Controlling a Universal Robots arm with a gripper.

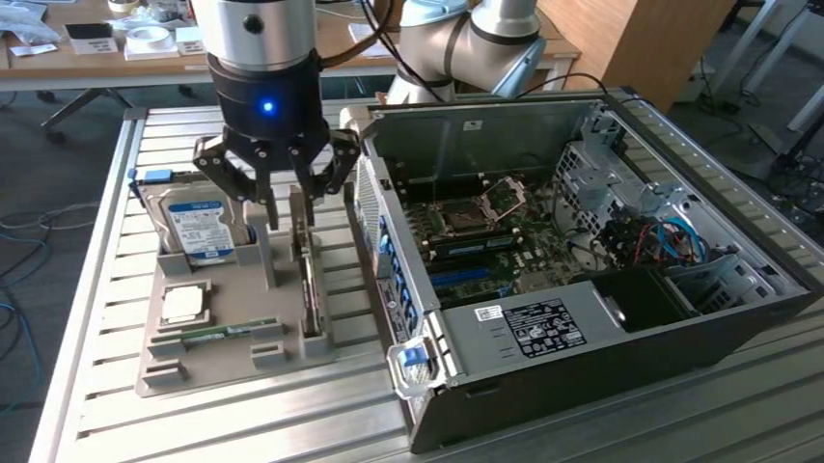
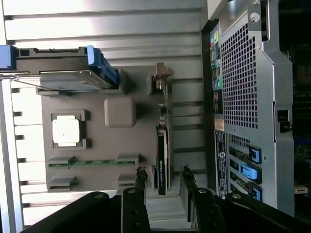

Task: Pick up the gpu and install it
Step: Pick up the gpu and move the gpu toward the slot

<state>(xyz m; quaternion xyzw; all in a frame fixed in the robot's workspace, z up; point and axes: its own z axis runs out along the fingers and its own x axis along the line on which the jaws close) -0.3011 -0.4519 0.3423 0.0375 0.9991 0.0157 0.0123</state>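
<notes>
One end effector (image 1: 286, 204) hangs spread wide over the edge-standing gpu (image 2: 162, 155), its small print illegible.

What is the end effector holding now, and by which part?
Nothing. The end effector is open over the graphics card, which stands on edge in its gray tray.

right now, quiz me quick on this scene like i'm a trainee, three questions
1. True or false: the black gripper is shut on the thin dark gpu card with a pale metal end bracket.
2. The gpu: A) stands on edge in the grey plastic tray; B) lies flat in it; C) hangs from the gripper.
3. Which tray part bears a blue-white label?
Key: 1 false, open, holding nothing; 2 A; 3 the silver hard drive.
</notes>
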